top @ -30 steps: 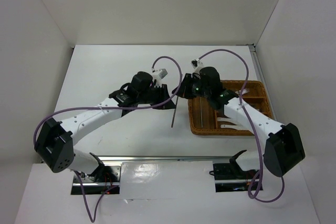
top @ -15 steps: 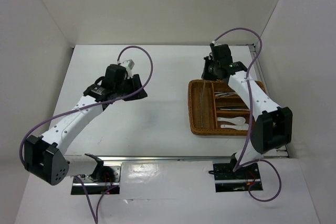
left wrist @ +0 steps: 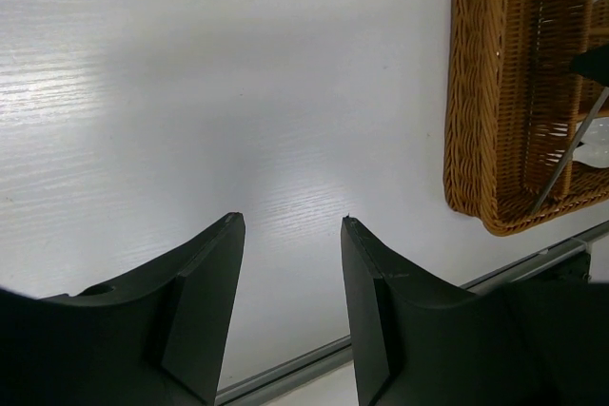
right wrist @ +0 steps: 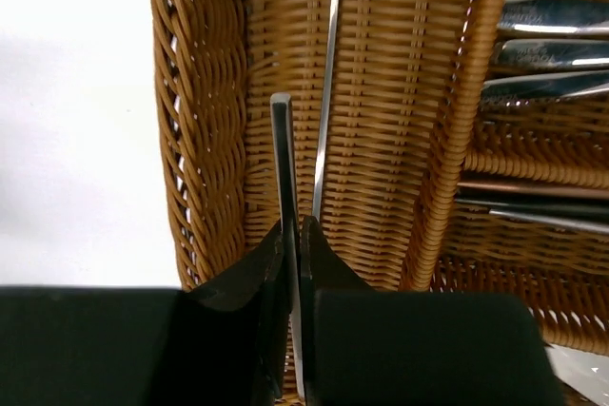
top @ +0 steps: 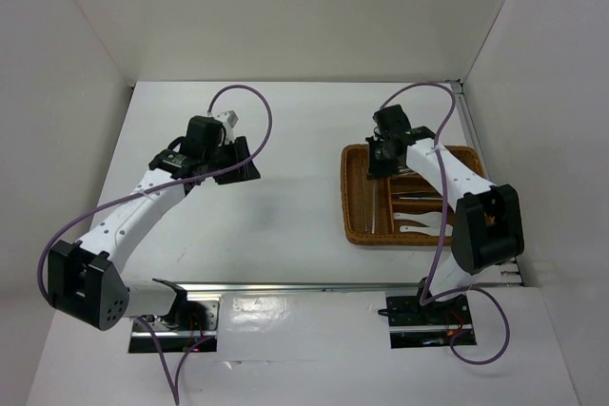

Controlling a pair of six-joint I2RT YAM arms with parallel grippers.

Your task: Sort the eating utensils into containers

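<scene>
The left end effector [left wrist: 290, 220] had drawn back to the left half of the surface [left wrist: 190, 92] and stood spread, with nothing between its fingers. A second earlier it had been nearly pressed together at the middle, where both arms met and a thin dark stick hung between them just beside the tray [top: 346, 199]. That meeting had broken up: the left arm had let go and retreated, well apart from the tray, so its share of this piece looked finished.

The stick had gone with the other arm. The right end effector [right wrist: 293, 235] now hung over the tray's left side, pressed together on the chopstick [right wrist: 282, 149], which it pinched near one end. The chopstick reached forward over the long slot [right wrist: 381, 140], nearer the divider on its right. Whether its far tip touched the weave could not be told. A second stick [right wrist: 328, 64] already lay along that slot.

Further right, the forks [right wrist: 552, 16] lay in a shorter compartment and the spoons [top: 411, 228] in the near one. No other utensil showed outside the tray in the top view, so the sort seemed close to done. What remained, by my reading, was to lower the chopstick lengthwise into the slot and release it without nudging its neighbour
</scene>
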